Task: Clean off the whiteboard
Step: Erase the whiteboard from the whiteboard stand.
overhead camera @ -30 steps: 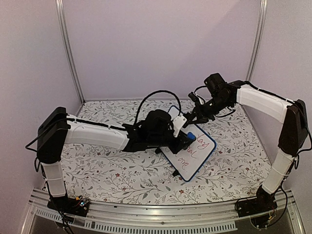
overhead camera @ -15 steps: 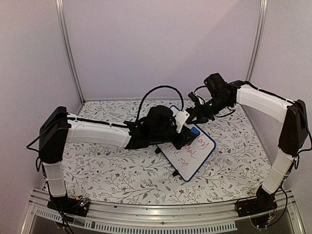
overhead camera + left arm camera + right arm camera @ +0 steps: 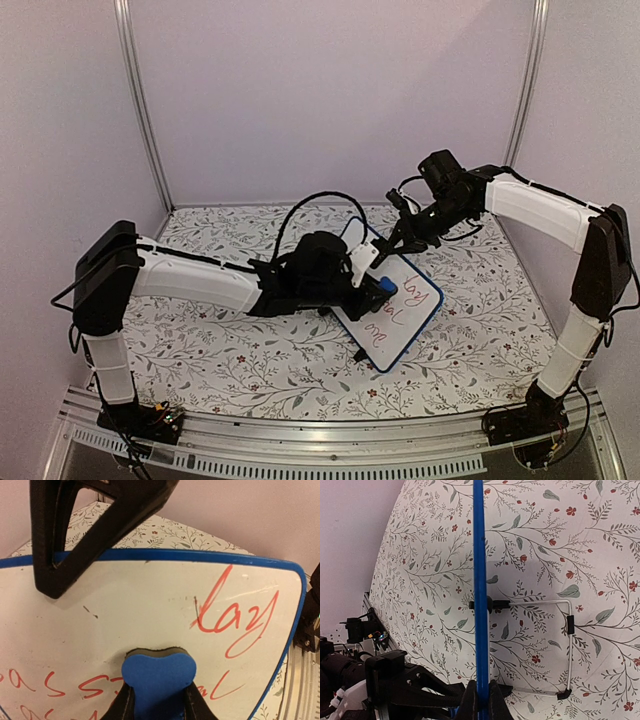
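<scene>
- Pressing on the small rectangular whiteboard [image 3: 402, 318] with its dark blue rounded frame is a blue foam eraser block [image 3: 157, 677]; its top edge lies flat on the white surface.
- left gripper [image 3: 158, 702]: clamped on the eraser block, a black finger on each side of the foam; in the top view it sits over the board's far-left part [image 3: 378, 284].
- right gripper [image 3: 480, 700]: pinched together on the whiteboard's blue frame edge, which that wrist camera sees edge-on; in the top view it holds the board's far-right edge [image 3: 396, 240].
- whiteboard location: middle of the floral-print bench [image 3: 230, 350], a bit right of centre, between the two arms and turned diagonally, small black feet at its near-left side.
- red handwriting [image 3: 235, 615]: upper right reads "lay", with a short crossing stroke before the "l".
- Lower line starts "pass", the middle is hidden behind the eraser block, and it ends "al"; a third line at the bottom left is cut off and unreadable.
- Writing in the top view is only partly readable.
- Thin white wire stand [image 3: 568, 630] with black ends lies on the bench behind the board.
</scene>
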Controlling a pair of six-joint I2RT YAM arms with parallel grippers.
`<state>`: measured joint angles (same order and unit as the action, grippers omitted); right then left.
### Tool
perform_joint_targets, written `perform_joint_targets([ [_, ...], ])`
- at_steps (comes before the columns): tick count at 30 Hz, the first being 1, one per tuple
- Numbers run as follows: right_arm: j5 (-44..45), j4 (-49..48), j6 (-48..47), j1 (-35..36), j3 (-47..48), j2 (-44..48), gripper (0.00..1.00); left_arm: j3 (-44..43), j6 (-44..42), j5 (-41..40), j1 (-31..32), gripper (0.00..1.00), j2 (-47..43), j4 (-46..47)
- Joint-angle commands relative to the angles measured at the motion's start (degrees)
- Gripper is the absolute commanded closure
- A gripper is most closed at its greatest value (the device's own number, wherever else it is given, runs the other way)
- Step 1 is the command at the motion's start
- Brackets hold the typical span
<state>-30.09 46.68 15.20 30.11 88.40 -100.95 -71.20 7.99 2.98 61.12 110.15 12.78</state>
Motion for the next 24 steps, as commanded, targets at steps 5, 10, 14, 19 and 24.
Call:
perform_joint_targets([
  [5,-0.6,-1.0,1.1,1.4,-0.8,1.5,1.0,-6.1,-1.5,0.4,0.0,1.0,2.1,-3.2],
  [10,-0.6,-0.9,1.0,1.4,-0.8,1.5,1.0,-8.7,-1.7,1.4,0.0,1.0,3.0,-3.8],
  [14,-0.5,-0.7,1.1,1.4,-0.9,1.5,1.0,-8.4,-1.4,1.5,0.1,1.0,3.0,-4.0],
  [19,-0.2,-0.8,1.0,1.4,-0.9,1.4,1.0,-4.2,-0.8,1.1,0.3,1.0,1.6,-3.2],
  [24,-0.6,-1.2,1.4,1.4,-0.9,1.4,1.0,0.3,0.4,0.9,0.3,1.0,0.2,-2.2],
])
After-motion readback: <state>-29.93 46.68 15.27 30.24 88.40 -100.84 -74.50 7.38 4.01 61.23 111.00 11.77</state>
